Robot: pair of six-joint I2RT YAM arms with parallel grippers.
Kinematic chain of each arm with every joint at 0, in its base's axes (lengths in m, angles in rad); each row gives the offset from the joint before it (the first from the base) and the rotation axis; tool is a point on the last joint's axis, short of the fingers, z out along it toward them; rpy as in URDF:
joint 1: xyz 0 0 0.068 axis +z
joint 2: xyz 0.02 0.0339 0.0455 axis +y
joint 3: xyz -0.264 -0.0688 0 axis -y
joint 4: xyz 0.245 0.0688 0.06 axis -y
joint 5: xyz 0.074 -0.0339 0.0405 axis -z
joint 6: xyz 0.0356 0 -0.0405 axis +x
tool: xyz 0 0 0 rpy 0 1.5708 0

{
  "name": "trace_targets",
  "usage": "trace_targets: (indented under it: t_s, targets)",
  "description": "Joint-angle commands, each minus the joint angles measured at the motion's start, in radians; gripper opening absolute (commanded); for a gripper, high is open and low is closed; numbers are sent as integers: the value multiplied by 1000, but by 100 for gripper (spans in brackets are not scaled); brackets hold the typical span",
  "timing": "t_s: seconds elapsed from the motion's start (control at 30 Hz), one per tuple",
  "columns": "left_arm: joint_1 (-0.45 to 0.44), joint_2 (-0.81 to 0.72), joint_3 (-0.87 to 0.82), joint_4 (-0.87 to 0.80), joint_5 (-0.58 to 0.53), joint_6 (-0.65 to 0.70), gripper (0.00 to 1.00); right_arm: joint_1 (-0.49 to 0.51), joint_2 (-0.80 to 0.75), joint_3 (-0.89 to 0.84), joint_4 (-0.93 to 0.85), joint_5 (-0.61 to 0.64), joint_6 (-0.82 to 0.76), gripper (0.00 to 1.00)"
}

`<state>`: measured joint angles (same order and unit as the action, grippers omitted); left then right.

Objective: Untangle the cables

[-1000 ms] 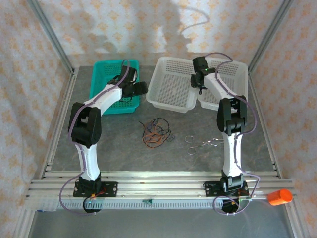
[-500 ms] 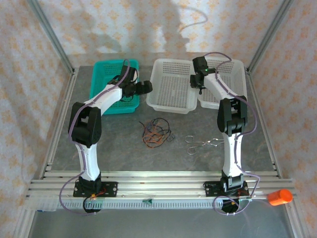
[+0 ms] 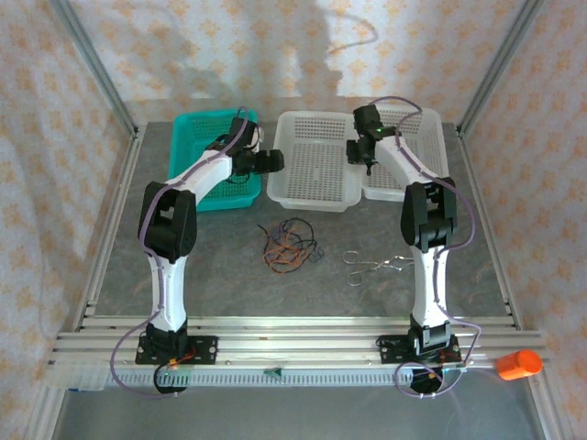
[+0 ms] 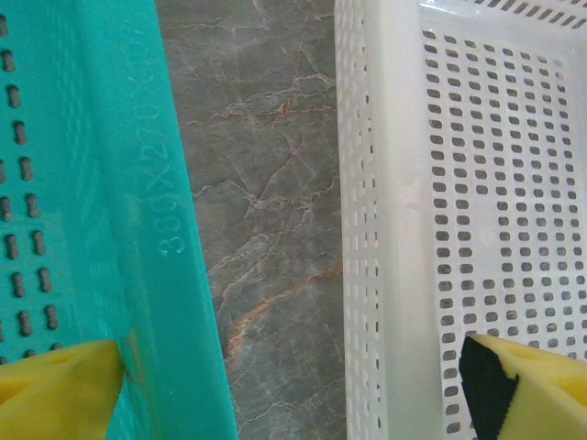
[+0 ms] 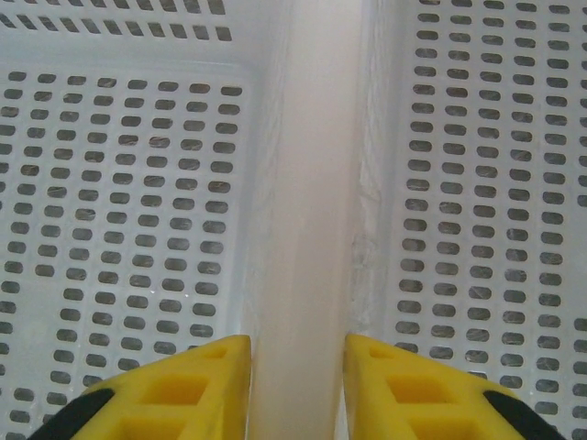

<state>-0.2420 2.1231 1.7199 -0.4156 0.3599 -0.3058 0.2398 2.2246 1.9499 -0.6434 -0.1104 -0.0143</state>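
Note:
The cables (image 3: 290,244), thin black and orange-red wires, lie in one tangled heap on the grey table, well in front of both grippers. My left gripper (image 3: 270,161) stands open over the strip of table between the teal basket (image 3: 186,139) and the left white basket (image 3: 316,174). In the left wrist view the left gripper (image 4: 289,394) has its yellow fingertips (image 4: 60,385) spread wide with nothing held. My right gripper (image 3: 364,152) is shut on the joined rims (image 5: 303,183) of the two white baskets. The right gripper (image 5: 295,385) has its pads against both sides.
A silver metal clip (image 3: 376,267) lies right of the heap. The right white basket (image 3: 431,147) sits at the back right. In the left wrist view the teal basket wall (image 4: 101,183) and the white basket wall (image 4: 394,183) flank bare table. An orange object (image 3: 518,364) rests on the front rail.
The white baskets have slid a little to the left with my right gripper on their rims. My left gripper has moved right, towards the left white basket.

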Motion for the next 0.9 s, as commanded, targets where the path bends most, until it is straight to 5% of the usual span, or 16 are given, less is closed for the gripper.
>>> trace_targets:
  t_s: [0.0, 0.5, 0.73, 0.87]
  targets:
    - [-4, 0, 34, -32, 38, 41, 91, 14, -22, 13, -11, -48, -14, 31]
    - [-48, 33, 103, -80, 61, 102, 64, 18, -15, 23, 1, -94, -7, 31]
    - [-48, 65, 164, -120, 2, 100, 61, 18, 5, 46, 10, -87, 1, 33]
    - [-43, 74, 186, -126, -56, 62, 62, 17, 46, 105, -10, -72, 19, 44]
